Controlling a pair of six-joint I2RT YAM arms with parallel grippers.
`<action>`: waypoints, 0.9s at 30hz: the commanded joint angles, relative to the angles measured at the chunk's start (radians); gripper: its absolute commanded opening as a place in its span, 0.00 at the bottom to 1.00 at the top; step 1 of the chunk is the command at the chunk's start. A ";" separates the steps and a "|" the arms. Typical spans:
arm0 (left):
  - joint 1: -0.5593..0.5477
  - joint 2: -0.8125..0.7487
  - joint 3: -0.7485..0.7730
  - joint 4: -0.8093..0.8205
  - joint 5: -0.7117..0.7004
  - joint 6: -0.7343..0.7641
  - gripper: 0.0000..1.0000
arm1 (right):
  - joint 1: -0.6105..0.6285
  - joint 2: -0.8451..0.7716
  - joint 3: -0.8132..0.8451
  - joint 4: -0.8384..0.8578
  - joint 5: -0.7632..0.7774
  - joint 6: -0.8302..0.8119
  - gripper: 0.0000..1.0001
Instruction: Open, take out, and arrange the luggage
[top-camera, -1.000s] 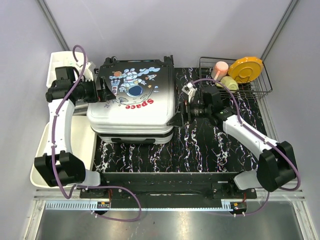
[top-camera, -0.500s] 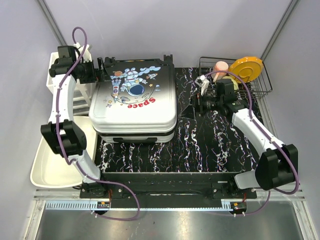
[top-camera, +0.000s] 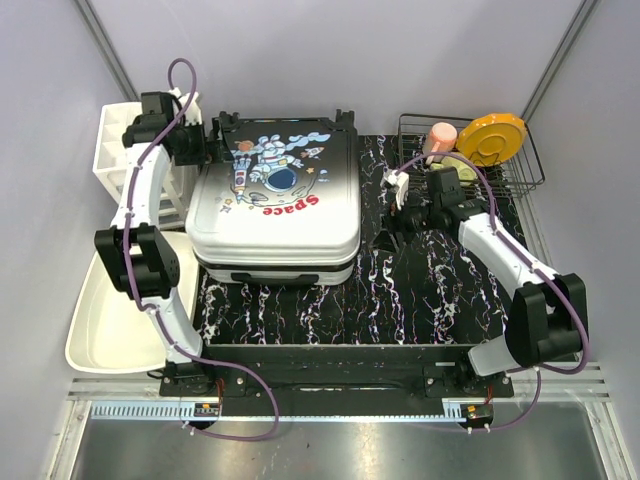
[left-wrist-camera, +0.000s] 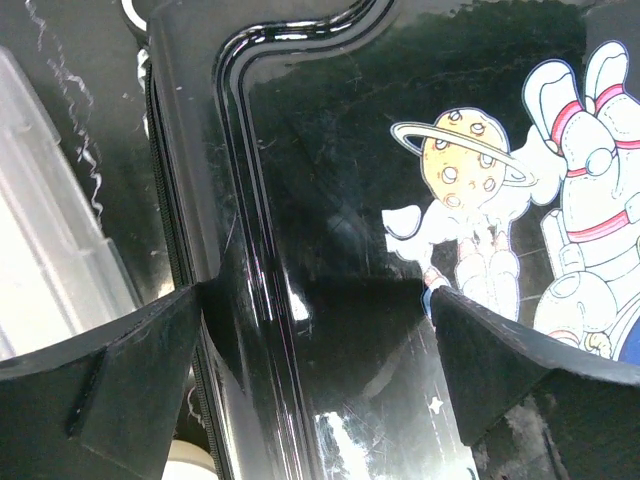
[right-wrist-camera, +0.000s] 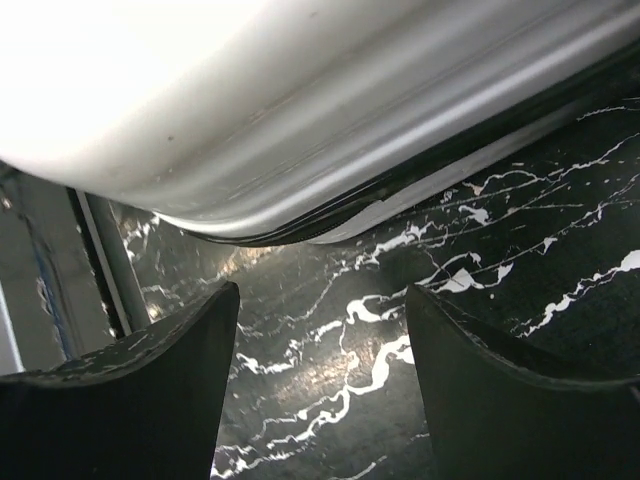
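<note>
While it lies shut and flat at centre-left of the overhead view, the luggage (top-camera: 275, 205) runs its long axis roughly top to bottom, wheels uppermost. We see the left gripper (left-wrist-camera: 315, 295) over its upper-left corner, the farther one, spread wide and empty. The right gripper (right-wrist-camera: 322, 295) sits just right of the shell, above the marbled mat (top-camera: 420, 290), fingers apart, holding nothing.

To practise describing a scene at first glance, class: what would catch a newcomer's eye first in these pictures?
First comes the closed suitcase, lying flat left of centre on the black marbled table with its astronaut cartoon and red "Space" lettering facing up. Next is the bright orange disc in the wire basket at the table's far right corner.
</note>
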 joint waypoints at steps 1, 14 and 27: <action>-0.170 0.051 -0.016 -0.004 0.207 0.055 0.96 | 0.000 -0.061 -0.051 -0.043 -0.010 -0.229 0.76; -0.037 -0.049 0.130 -0.148 0.179 0.122 0.99 | 0.247 -0.058 -0.102 0.155 -0.013 -0.093 0.77; -0.035 -0.057 0.068 -0.101 0.147 0.133 0.99 | 0.421 -0.273 -0.149 0.140 0.156 -0.018 0.79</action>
